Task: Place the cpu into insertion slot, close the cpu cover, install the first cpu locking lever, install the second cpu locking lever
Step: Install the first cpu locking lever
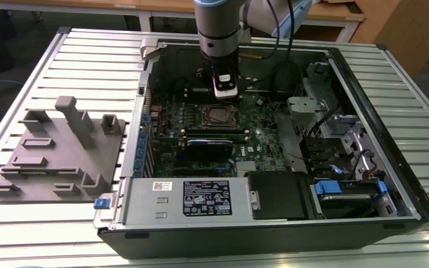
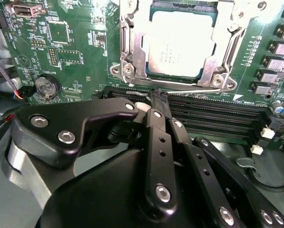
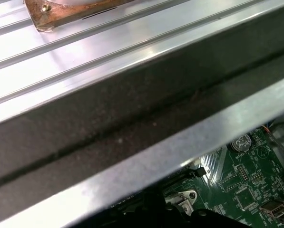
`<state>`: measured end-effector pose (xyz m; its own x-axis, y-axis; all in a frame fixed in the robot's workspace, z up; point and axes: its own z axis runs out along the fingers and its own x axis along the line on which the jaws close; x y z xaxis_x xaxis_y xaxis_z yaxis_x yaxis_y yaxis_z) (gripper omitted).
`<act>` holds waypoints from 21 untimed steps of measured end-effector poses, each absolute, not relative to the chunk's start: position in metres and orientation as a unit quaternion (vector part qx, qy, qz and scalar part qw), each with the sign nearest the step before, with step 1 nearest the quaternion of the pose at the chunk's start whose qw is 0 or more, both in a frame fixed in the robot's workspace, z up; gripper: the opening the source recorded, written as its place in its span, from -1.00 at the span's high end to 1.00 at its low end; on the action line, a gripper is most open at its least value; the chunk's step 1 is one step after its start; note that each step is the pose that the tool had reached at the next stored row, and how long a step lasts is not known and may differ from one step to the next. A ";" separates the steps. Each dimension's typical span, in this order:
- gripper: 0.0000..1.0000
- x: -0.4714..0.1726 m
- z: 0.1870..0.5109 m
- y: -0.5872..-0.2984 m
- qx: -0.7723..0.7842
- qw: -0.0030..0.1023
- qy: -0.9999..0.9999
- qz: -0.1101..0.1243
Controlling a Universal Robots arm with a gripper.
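Note:
The cpu (image 2: 180, 42) lies flat in the insertion slot (image 2: 125, 70) on the green board, its silver top showing through the window of the cpu cover (image 2: 221, 50), which lies down over it. A thin wire lever (image 2: 189, 86) runs along the socket edge nearest my fingers. My gripper (image 2: 158, 95) is shut with nothing between its black fingers, its tip right at that edge beside the lever. In the exterior view the gripper (image 1: 227, 96) hangs inside the open computer case, just behind the insertion slot (image 1: 218, 115).
Long black card slots (image 2: 218, 116) lie under the fingers. A coin battery (image 2: 45, 86) sits off to one side. The case wall (image 3: 132, 118) stands close to the wrist. A grey fixture block (image 1: 58, 151) is at the exterior view's left, drive bays (image 1: 348, 139) at its right.

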<state>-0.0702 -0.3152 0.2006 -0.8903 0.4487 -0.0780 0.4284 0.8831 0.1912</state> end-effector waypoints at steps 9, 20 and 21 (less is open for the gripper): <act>0.80 -0.070 0.201 -0.315 0.226 0.061 0.969 0.081; 0.80 -0.070 0.202 -0.314 0.257 0.063 0.961 0.079; 0.80 -0.070 0.202 -0.314 0.260 0.064 0.960 0.079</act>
<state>-0.0701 -0.3139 0.2017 -0.8570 0.5089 -0.0812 0.4888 0.8526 0.1847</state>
